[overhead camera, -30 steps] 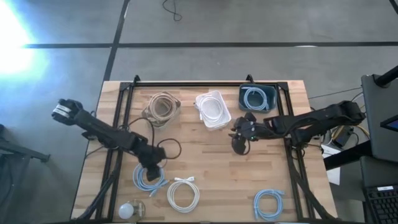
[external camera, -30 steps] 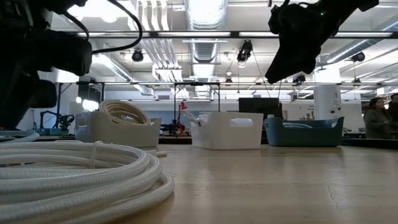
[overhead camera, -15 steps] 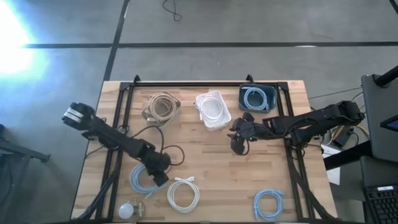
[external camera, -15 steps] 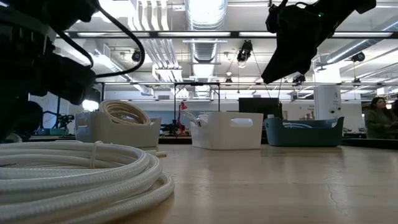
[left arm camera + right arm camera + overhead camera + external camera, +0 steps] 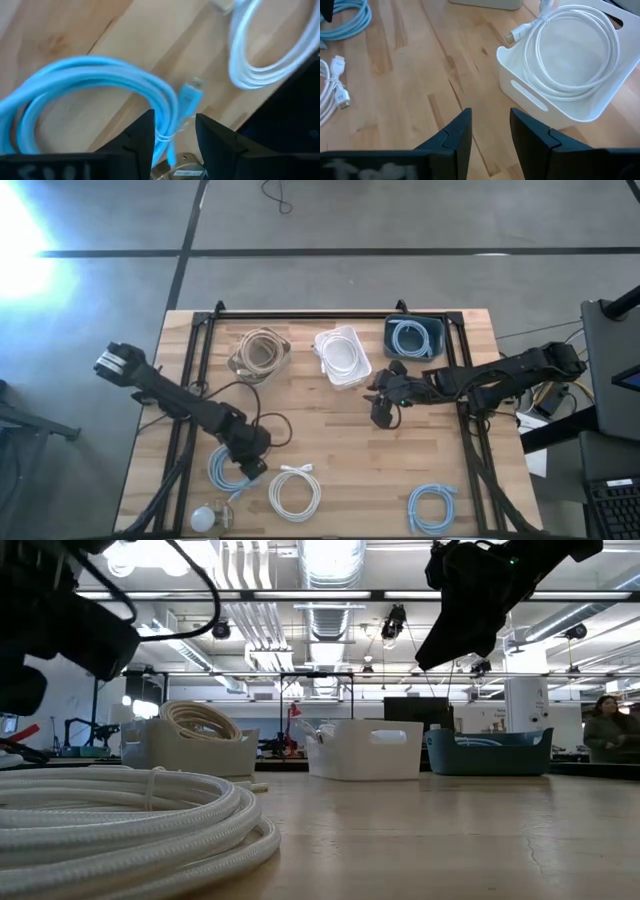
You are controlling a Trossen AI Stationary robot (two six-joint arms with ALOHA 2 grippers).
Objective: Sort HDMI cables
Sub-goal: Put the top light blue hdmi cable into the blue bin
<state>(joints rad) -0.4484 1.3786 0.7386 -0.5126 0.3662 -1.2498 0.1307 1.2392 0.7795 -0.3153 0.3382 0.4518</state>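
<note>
Straddling light blue HDMI cable [image 5: 100,85]: open left jaws [image 5: 172,132].

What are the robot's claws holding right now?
Nothing. The left claw is open above the light blue coiled cable, its fingers astride the strands without touching. The right claw is open over bare wooden table.

Light blue cable coil [image 5: 226,468], white cable coil [image 5: 295,493], white bin [image 5: 342,356], dark blue bin [image 5: 413,337]

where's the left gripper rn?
High view: the left gripper is at the table's near-left, open over the light blue coil, with the white coil just beside it.
</note>
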